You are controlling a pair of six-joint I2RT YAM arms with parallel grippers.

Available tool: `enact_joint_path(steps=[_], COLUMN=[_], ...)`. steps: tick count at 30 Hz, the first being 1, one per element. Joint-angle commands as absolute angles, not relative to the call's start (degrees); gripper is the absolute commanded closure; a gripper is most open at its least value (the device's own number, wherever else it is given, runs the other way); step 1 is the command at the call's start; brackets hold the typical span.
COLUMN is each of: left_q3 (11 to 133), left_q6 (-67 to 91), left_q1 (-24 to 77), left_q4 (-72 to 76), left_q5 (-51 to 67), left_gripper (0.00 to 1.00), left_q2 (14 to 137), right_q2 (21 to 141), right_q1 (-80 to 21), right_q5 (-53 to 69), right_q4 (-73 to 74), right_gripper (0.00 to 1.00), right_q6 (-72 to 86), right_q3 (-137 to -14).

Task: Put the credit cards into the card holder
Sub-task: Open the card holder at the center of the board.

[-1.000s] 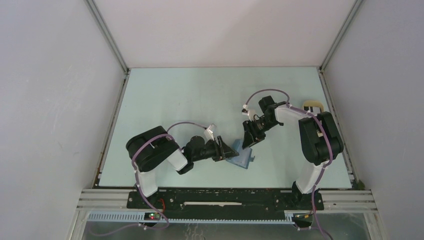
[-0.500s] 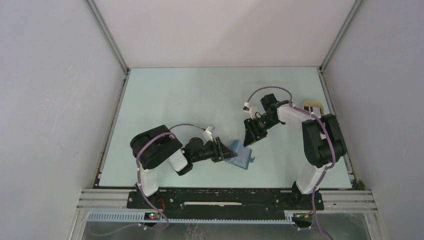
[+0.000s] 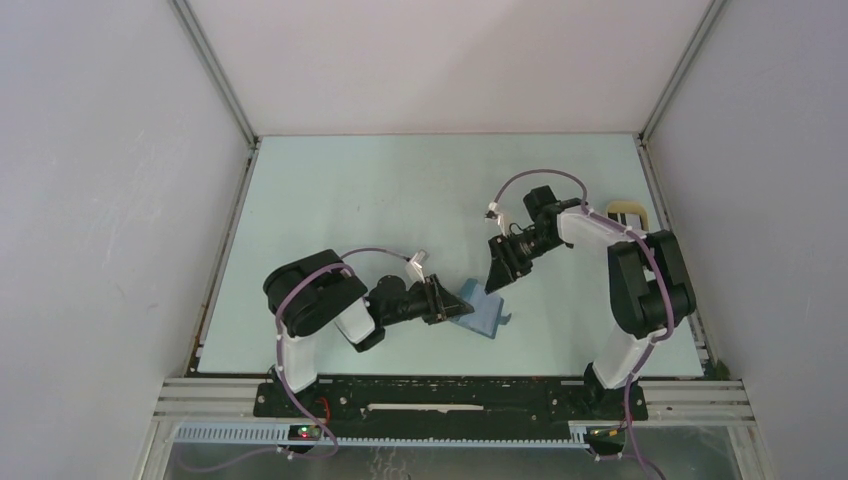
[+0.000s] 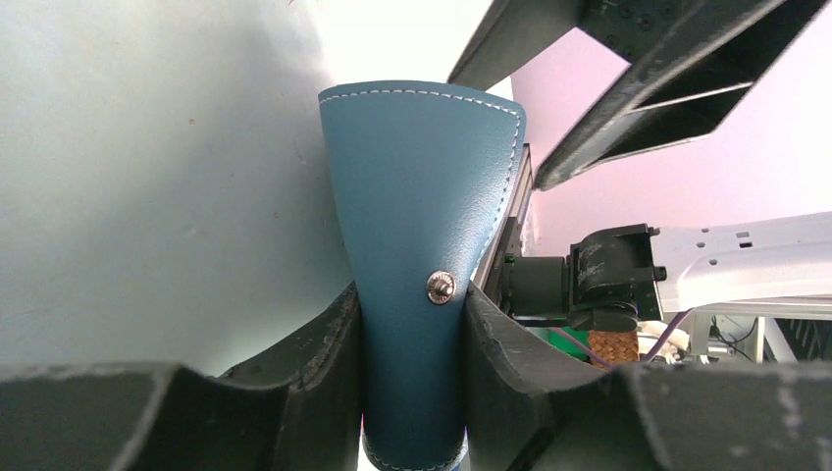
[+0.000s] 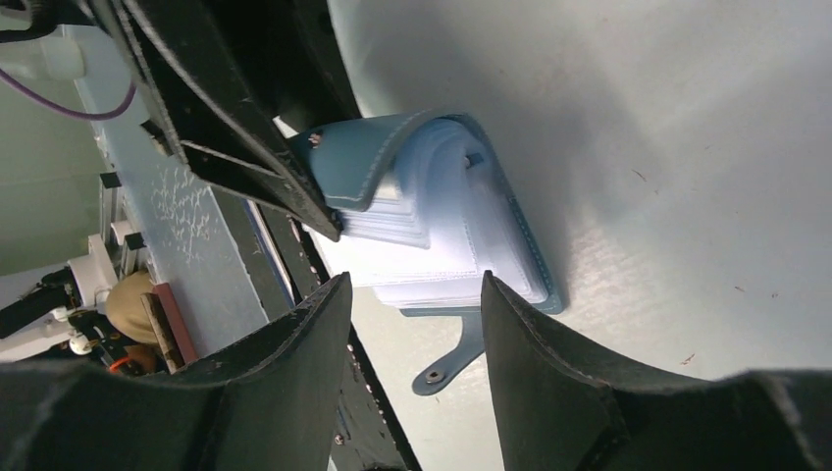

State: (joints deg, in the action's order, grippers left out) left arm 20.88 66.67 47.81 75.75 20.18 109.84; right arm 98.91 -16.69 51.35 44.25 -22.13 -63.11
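The card holder point(image 3: 483, 314) is a teal-blue wallet lying open near the table's front edge. My left gripper point(image 3: 455, 303) is shut on its raised cover. In the left wrist view the cover point(image 4: 422, 177) stands between the fingers of the left gripper point(image 4: 412, 314), its snap button point(image 4: 441, 286) showing. My right gripper point(image 3: 497, 276) is open and empty just above and behind the wallet. The right wrist view shows the light blue pockets point(image 5: 446, 231) and the closure strap point(image 5: 446, 365) beyond the open right gripper point(image 5: 412, 294). No loose credit card shows in any view.
A beige oval tray point(image 3: 626, 211) sits at the table's right edge behind the right arm. The metal frame rail point(image 3: 450, 385) runs close in front of the wallet. The left gripper's fingers point(image 5: 245, 157) reach into the right wrist view.
The right arm's wrist has risen slightly, its gripper staying open over the wallet. The left gripper has closed on the cover, almost still.
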Motion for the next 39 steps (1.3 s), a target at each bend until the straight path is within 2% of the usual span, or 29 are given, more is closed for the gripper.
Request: enact_joint_path(steps=[1, 14, 29, 39], left_q3=[20.3, 20.6, 20.5, 20.6], left_q6=[67.2, 67.4, 67.3, 67.0], left_q1=[47.4, 47.4, 47.4, 47.5], left_q4=[79.8, 80.2, 80.2, 79.6], left_q5=[21.1, 21.3, 20.7, 20.1], left_gripper=[0.76, 0.77, 0.69, 0.68], left_q2=[110.3, 110.9, 111.6, 111.5], right_q2=[101.2, 105.1, 106.4, 106.4], right_q1=[-16.4, -17.0, -17.3, -17.2], right_q5=[49.9, 53.3, 53.4, 53.0], right_q4=[43.0, 44.8, 46.0, 46.3], right_gripper=[0.40, 0.41, 0.42, 0.43], right_q6=[-19.7, -20.0, -19.7, -19.2], right_q3=[-65.0, -65.7, -65.9, -65.9])
